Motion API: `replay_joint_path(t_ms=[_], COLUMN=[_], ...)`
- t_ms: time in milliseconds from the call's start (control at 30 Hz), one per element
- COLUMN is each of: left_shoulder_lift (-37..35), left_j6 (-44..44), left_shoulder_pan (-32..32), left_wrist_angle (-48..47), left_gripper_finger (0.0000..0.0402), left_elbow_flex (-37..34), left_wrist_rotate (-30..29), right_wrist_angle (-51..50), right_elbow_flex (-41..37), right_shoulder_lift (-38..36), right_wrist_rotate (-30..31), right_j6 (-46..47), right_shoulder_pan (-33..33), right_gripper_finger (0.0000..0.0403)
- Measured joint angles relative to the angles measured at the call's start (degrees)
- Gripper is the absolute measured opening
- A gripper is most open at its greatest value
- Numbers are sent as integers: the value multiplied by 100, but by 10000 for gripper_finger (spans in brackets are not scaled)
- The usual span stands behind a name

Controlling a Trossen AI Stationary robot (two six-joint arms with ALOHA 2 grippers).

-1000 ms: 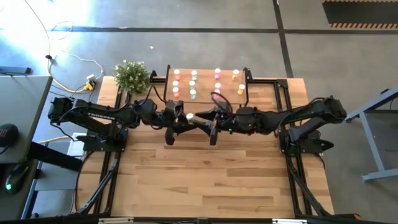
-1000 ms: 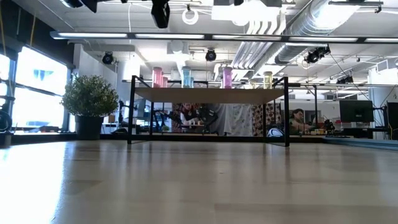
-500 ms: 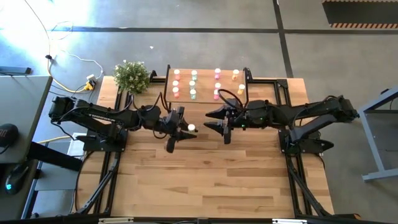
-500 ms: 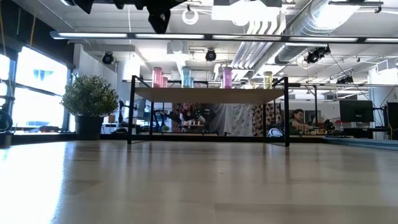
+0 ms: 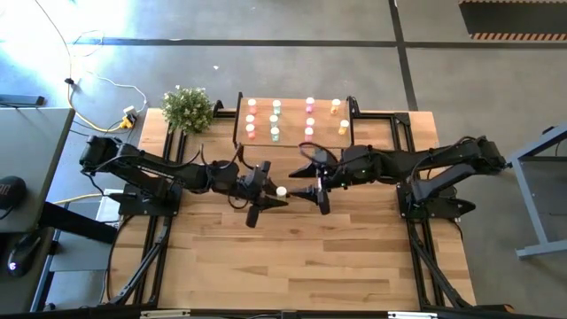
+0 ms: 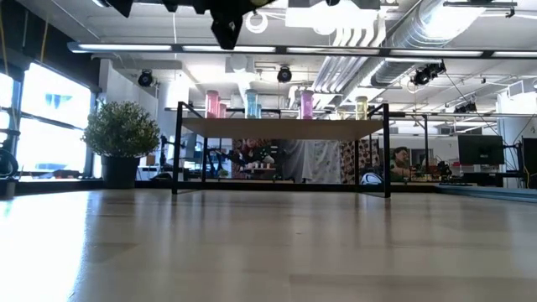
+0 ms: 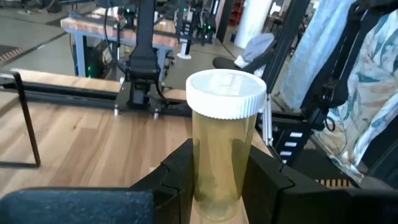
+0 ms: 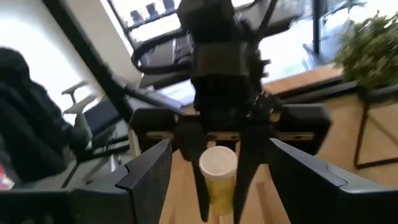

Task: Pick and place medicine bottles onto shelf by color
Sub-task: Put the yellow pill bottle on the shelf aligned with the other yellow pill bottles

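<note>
My left gripper (image 5: 270,191) is above the middle of the table, shut on a yellowish see-through medicine bottle with a white cap (image 5: 281,190) (image 7: 225,93). Just right of the bottle, my right gripper (image 5: 306,187) hangs open. In its wrist view its fingers (image 8: 149,174) stand wide on either side of the bottle (image 8: 217,171) without touching it. The shelf (image 5: 292,120) (image 6: 281,127) stands at the far edge. It carries columns of salmon (image 5: 251,120), green (image 5: 275,120), pink (image 5: 309,120) and orange (image 5: 339,115) bottles, standing on their bases. My left gripper pinches the lower body of the bottle (image 7: 217,186) between its two fingers (image 7: 180,168). The fingers come about level from the table's left. The bottle stands upright with its cap up, lifted well clear of the tabletop.
A potted plant (image 5: 187,108) (image 6: 122,134) stands at the far left corner beside the shelf. Bare wood tabletop (image 5: 292,257) stretches toward the near edge. In the low view, people sit in the room beyond the table.
A second ago both grippers met at the bottle, nearer the shelf. My right gripper has drawn away from it toward the table's right. My left gripper has carried the upright bottle toward the near edge and a little to the right.
</note>
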Motion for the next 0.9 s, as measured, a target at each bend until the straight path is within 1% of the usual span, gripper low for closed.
replay_joint_path(t_ms=[167, 500, 600, 767, 900], left_shoulder_lift=[251, 340, 340, 340, 340], left_j6=[28, 39, 33, -289, -551], left_shoulder_pan=[-4, -2, -2, -2, -2], left_wrist_angle=[-27, -30, -26, -20, 18], left_gripper_finger=[92, 92, 92, 92, 92], left_elbow_flex=[141, 275, 275, 273, 273], left_wrist_rotate=[-143, -194, -194, -192, -192], right_wrist_angle=[-59, -271, -297, -293, -59], right_elbow_flex=[0, 0, 0, 0, 4], right_shoulder_lift=[228, 419, 419, 501, 616], right_wrist_rotate=[-283, -318, -252, -227, -225], right_j6=[-146, -151, -172, -140, -125], right_shoulder_pan=[24, 28, 28, 28, 28], right_gripper_finger=[250, 246, 231, 196, 176])
